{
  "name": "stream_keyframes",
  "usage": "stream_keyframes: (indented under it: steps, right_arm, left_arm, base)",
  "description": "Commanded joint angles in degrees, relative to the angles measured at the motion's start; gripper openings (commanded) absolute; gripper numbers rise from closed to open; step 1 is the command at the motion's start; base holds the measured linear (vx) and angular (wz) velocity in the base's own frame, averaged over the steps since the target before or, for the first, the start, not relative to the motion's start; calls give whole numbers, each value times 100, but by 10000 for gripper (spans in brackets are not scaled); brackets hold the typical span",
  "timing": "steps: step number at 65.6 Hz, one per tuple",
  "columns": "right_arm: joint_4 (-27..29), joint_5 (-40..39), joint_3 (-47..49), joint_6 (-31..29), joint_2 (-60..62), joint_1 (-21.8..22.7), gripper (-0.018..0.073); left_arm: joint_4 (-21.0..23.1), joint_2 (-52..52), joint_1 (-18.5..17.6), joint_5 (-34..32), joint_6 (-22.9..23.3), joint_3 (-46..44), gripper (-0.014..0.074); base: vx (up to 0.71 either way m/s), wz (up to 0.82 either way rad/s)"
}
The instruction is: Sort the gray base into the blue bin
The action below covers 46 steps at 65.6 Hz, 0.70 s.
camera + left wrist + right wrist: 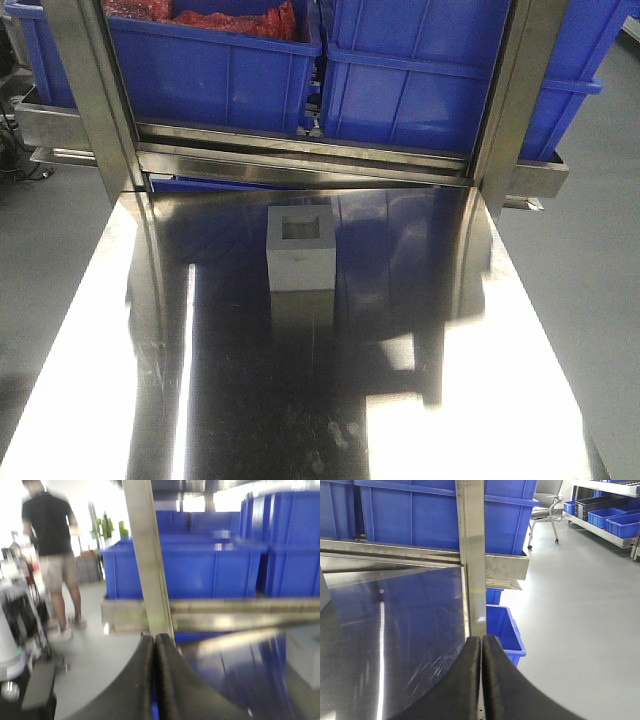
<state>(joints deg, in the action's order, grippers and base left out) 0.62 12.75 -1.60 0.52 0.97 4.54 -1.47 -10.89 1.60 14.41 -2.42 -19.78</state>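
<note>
**Gray block alone on steel table; both grippers clenched and empty**

In the front view I see the gray base (pixel 300 245) standing upright near the middle of the frame on a polished steel table (pixel 130 400). Its square recess faces up, and nothing touches it. Along the top of the frame, behind the block, two bright-blue crates sit side by side on a steel rack (pixel 300 150). The left-hand blue bin (pixel 215 80) holds something red (pixel 235 20). The right-hand blue bin (pixel 420 90) shows only its outer wall, so I cannot tell what is inside.

The left wrist view is blurred. At bottom centre, the left gripper (pixel 154 639) has its black fingers pressed together with nothing between them. A pale gray corner at the right edge looks like the gray base, well apart from the fingers. A person in a black shirt (pixel 50 540) stands at upper left, back turned.

In the right wrist view, the right gripper (pixel 481 640) sits at bottom centre, likewise squeezed closed on nothing, in line with a steel post (pixel 472 555). A small blue crate (pixel 502 630) rests on the floor at centre right, beside the table.
</note>
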Motion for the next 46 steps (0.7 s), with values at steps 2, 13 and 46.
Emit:
stream_keyframes:
  steps: [2, 13, 46]
  right_arm:
    - [-32, -428, -5, -52, -18, 10, -5]
    - [-32, -428, -5, -52, -18, 10, -5]
    - [-32, -428, -5, -52, -18, 10, -5]
  left_arm:
    - [50, -906, 7, 178, 12, -721, -6]
    - [50, -1705, 7, 217, 12, -1157, -6]
    - [55, -1842, 7, 216, 12, -1169, 431]
  base:
    - [0, 0]
    - [0, 0]
    - [0, 0]
